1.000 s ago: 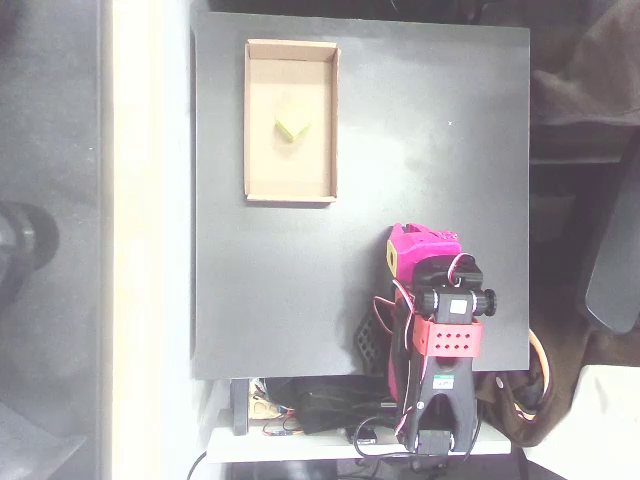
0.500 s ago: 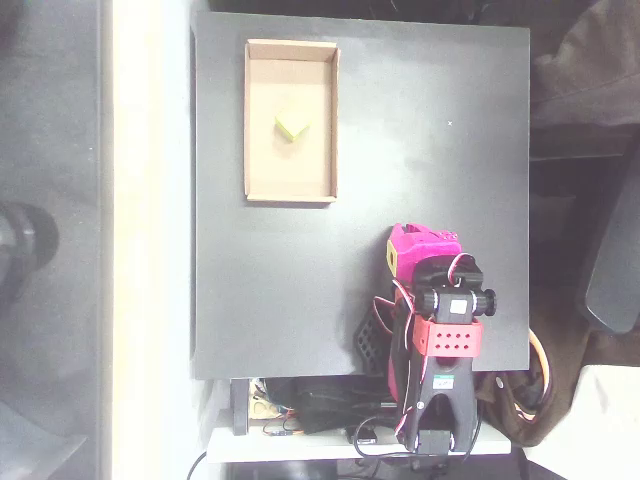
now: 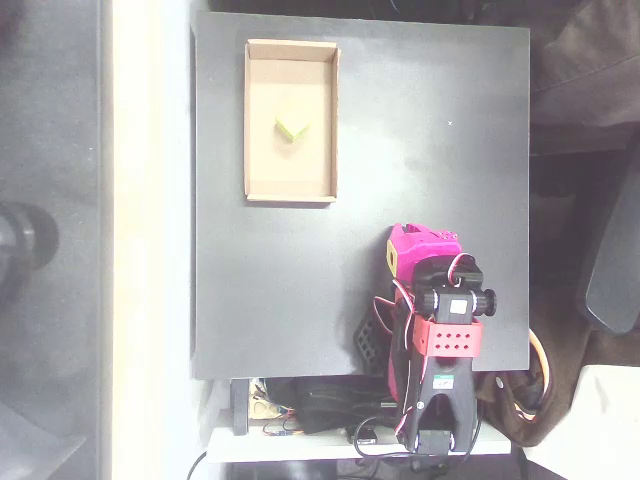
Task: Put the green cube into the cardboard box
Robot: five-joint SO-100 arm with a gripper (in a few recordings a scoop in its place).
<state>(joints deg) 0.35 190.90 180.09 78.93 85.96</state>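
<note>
The green cube [image 3: 291, 127] lies on the floor of the cardboard box [image 3: 290, 172], slightly above the box's middle, touching none of its walls. The box sits at the upper left of the black table. My magenta gripper [image 3: 420, 246] is low over the table in front of the arm's base at the lower right, far from the box and cube. Its fingers are hidden under the gripper body from above, so their state is unclear. Nothing is seen held in it.
The black table [image 3: 420, 130] ends at a pale strip on the left and at dark clutter on the right. The arm's base, cables and a black part [image 3: 368, 340] crowd the table's bottom edge.
The cube in the box looks slightly smaller and sharper than a second ago. The arm and the box have not moved.
</note>
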